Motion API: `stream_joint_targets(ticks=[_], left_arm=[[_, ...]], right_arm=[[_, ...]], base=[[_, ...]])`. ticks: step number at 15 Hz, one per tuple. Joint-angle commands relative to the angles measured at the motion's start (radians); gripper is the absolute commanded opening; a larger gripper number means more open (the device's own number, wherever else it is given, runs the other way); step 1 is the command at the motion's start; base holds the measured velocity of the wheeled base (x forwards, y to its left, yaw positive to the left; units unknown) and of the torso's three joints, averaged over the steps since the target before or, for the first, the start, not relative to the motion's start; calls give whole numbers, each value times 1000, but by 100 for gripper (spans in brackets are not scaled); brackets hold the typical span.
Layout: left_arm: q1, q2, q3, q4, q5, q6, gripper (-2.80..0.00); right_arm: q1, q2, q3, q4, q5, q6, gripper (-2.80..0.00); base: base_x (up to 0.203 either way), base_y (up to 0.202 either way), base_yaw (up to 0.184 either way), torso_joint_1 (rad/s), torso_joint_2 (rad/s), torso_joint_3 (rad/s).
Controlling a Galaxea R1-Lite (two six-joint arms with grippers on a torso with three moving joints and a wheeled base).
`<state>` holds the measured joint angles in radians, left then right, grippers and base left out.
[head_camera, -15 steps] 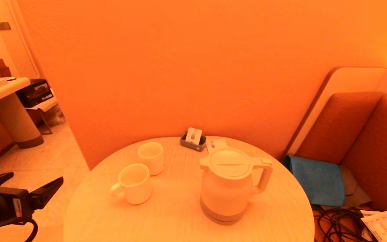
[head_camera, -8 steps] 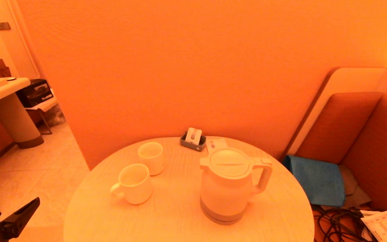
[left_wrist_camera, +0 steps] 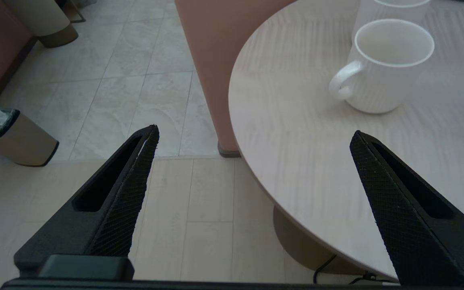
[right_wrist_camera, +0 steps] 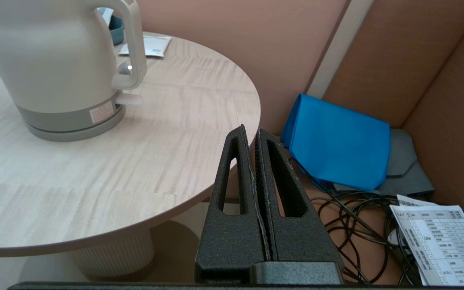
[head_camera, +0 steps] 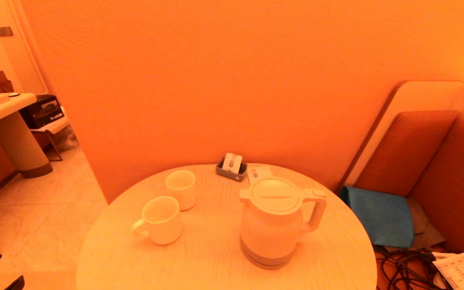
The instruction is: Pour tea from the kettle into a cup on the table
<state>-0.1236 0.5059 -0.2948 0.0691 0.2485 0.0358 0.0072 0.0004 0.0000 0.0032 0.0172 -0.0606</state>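
The white kettle stands upright on the right half of the round pale-wood table, its loop handle pointing right. The cup, a small white tumbler, stands at the back left. A wider white mug sits just in front of it. My left gripper hangs open and empty off the table's left front edge, well short of the mug. My right gripper is shut on nothing, raised beside the table's right edge, apart from the kettle.
A grey holder and a flat sachet lie at the table's back by the wall. Right of the table is a bench with a blue cloth, black cables and a printed sheet. A bin stands on the floor at left.
My left gripper has dropped down and back, almost out of the head view at the lower left. Kettle, cup and mug have not moved.
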Motion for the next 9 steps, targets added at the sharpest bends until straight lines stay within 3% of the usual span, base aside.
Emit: stream_joint_targets(ticks=[1, 3, 4, 9], left_arm=[[1, -85, 8, 27, 1, 1, 0], [1, -116, 15, 42, -2, 4, 0], [1, -117, 31, 45, -2, 5, -280], [1, -223, 148, 47, -2, -1, -280]], right_arm=[[0, 0, 0, 0, 1, -1, -280], [0, 0, 0, 0, 1, -1, -280], [0, 0, 0, 0, 0, -1, -280], [1, 0, 0, 0, 0, -1, -280]], base=[[0, 0, 0, 0, 0, 0], [0, 0, 0, 0, 0, 0], [0, 0, 0, 0, 0, 0], [0, 0, 0, 0, 0, 0]])
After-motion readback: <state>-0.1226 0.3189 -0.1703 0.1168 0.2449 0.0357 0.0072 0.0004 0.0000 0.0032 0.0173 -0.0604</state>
